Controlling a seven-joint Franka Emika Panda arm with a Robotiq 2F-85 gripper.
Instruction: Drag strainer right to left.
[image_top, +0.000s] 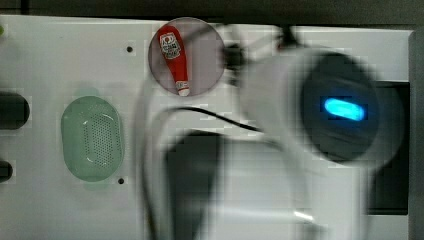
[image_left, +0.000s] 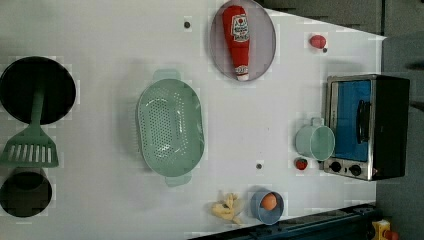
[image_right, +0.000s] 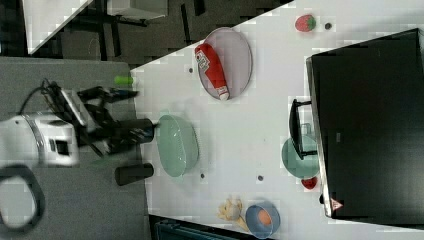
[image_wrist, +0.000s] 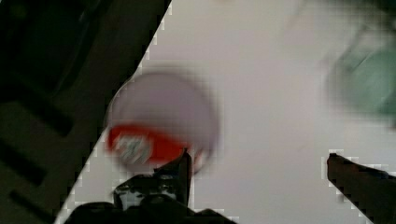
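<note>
You see the pale mint-green oval perforated plastic strainer (image_left: 170, 128) lying left of centre in the left view on the white table (image_left: 110, 45); the hand (image_wrist: 257, 163) hovers with fingers apart, holding nothing.

strainer (image_left: 170, 127) – matt perforated plastic, table (image_left: 100, 40) – smooth

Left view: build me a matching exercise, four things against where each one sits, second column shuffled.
Things:
1. ketchup bottle
2. egg
3. spatula
4. mug

Places:
A. in the small blue bowl
B. beside the toaster oven, on the table
C. lying on the grey plate
D. handle over the black pan, blade off it

Pairs: 1-C, 2-A, 3-D, 4-B
</note>
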